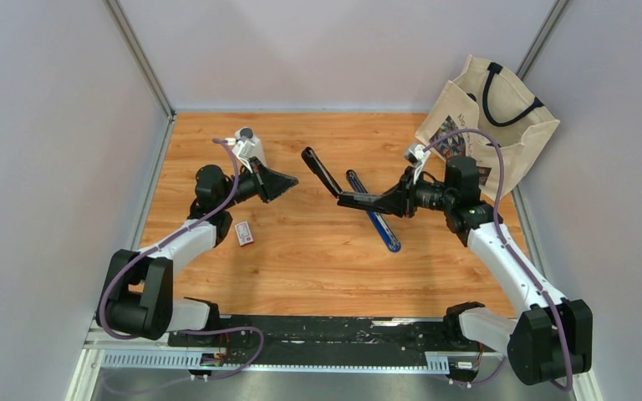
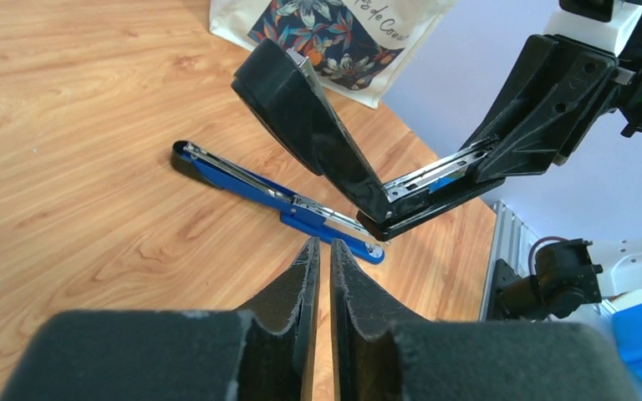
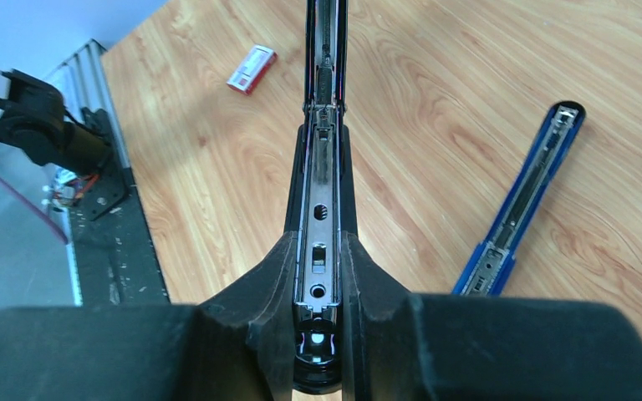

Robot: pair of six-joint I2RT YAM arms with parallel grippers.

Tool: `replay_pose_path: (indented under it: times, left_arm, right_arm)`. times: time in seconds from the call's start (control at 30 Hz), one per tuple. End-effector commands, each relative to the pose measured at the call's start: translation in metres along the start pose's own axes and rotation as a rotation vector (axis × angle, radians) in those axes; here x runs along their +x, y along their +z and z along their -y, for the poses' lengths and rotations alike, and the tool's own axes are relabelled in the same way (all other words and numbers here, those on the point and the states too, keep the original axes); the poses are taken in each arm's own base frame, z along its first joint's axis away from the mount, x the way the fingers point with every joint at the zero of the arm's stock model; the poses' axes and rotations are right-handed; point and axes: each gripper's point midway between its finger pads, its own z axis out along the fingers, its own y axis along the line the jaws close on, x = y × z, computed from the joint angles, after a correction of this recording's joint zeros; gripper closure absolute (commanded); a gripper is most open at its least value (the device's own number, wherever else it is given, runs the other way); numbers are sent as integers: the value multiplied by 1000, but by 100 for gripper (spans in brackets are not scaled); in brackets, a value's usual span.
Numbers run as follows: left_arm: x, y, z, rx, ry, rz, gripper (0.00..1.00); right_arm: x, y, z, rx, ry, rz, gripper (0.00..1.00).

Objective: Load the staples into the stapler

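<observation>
The staples box [image 1: 245,233] lies left of centre in the top view, long axis nearly up-frame. It is nearest the left claw [image 1: 291,182], clenched on nothing. The right claw [image 1: 387,203] grasps the opened stapler [image 1: 323,174].

My left gripper [image 2: 324,246] is pressed shut, holding nothing. My right gripper [image 3: 323,241] is clamped on the stapler [image 1: 321,173]. Both arms point inward.

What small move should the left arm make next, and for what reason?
Probably open the left gripper and swing it back toward the staples. Its fingers are shut with nothing visible between them, and the box lies untouched on the table beside that arm. The right gripper holds the stapler flipped open with its channel exposed, so it seems ready for loading.
</observation>
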Motion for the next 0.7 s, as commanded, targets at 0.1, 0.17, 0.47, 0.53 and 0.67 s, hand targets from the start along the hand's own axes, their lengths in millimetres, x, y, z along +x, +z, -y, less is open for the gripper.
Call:
replay_pose_path:
  times: [0.1, 0.17, 0.47, 0.53, 0.67]
  left_arm:
    - [-4, 6, -3, 38, 24, 3, 78]
    - [-6, 5, 0, 46, 35, 7, 76]
    - [-29, 1, 15, 48, 172, 30, 73]
    - [-29, 0, 15, 47, 186, 26, 73]
    - [-26, 0, 12, 36, 183, 14, 73]
  right_arm:
    - [5, 3, 13, 112, -150, -2, 100]
    - [9, 6, 19, 136, -157, -12, 100]
    - [28, 27, 32, 232, -192, -45, 100]
    - [33, 31, 35, 247, -192, -61, 100]
    - [35, 41, 41, 285, -206, -62, 100]
